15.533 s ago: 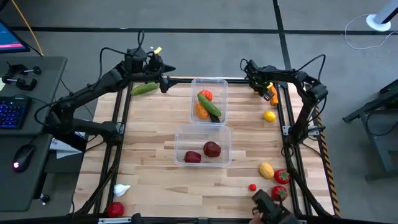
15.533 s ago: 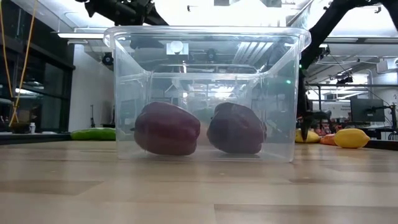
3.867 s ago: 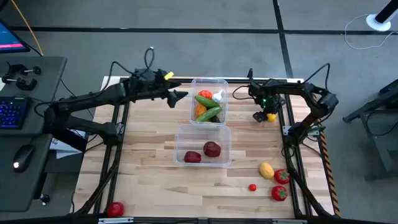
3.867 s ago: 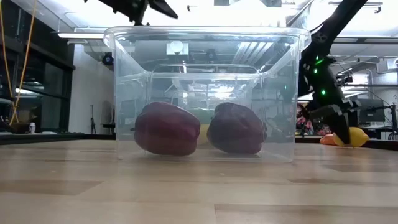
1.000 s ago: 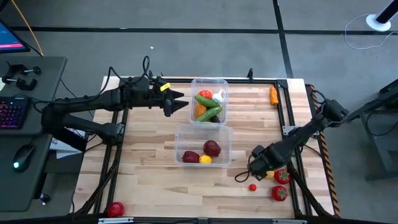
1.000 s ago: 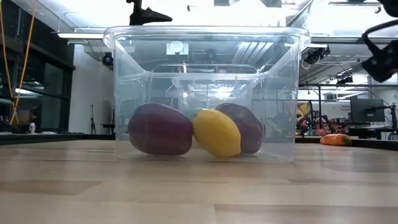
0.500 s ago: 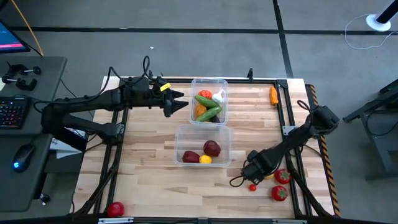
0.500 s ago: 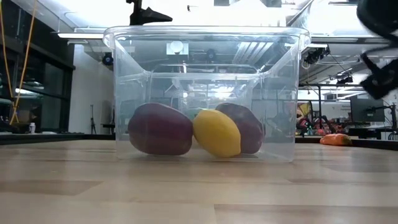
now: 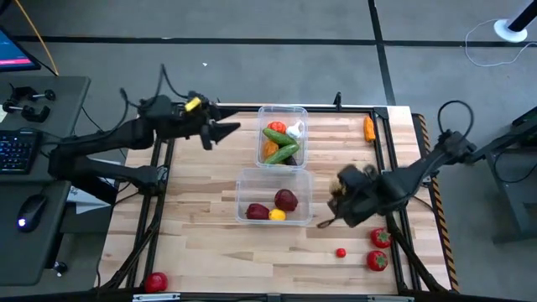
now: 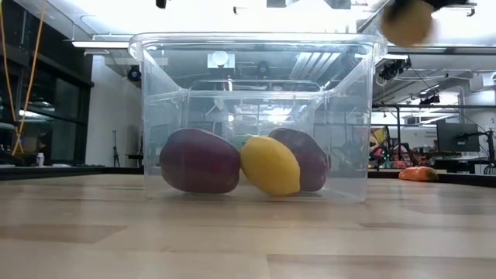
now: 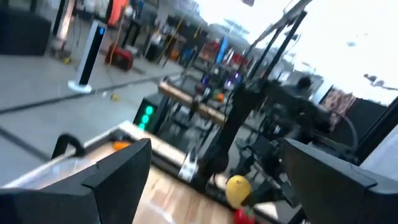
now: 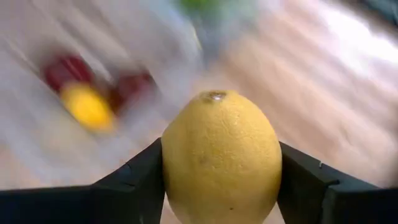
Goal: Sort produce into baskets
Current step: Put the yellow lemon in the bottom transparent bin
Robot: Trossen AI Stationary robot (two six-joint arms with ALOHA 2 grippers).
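Note:
My right gripper (image 9: pixel 334 208) is shut on a yellow lemon (image 12: pixel 221 158), just right of the near clear tub (image 9: pixel 243 180). The low view shows the lemon (image 10: pixel 404 22) high, level with the tub's rim. That tub holds two dark red pieces (image 9: pixel 286 200) and another lemon (image 9: pixel 278 215). The far tub (image 9: pixel 300 113) holds cucumbers, a tomato, an orange piece and garlic. My left gripper (image 9: pixel 225 129) is open and empty, left of the far tub, and its wrist view (image 11: pixel 211 155) shows its fingers wide apart. My right gripper pinches the lemon between its two fingers, one on each long side (image 12: pixel 171 168). The lemon's nubbed end (image 12: pixel 214 96) points away from the wrist. The lemon is lifted clear of the table.
Two red tomatoes (image 9: pixel 379 237) (image 9: pixel 375 261) and a small red piece (image 9: pixel 341 252) lie at the near right. An orange carrot (image 9: pixel 369 127) lies at the far right. A red piece (image 9: pixel 155 282) lies at the near left corner.
My right gripper has shut on the lemon that lay near the right tomatoes, lifted it clear and swung it up and toward the near tub. My left gripper has risen, just left of the far tub.

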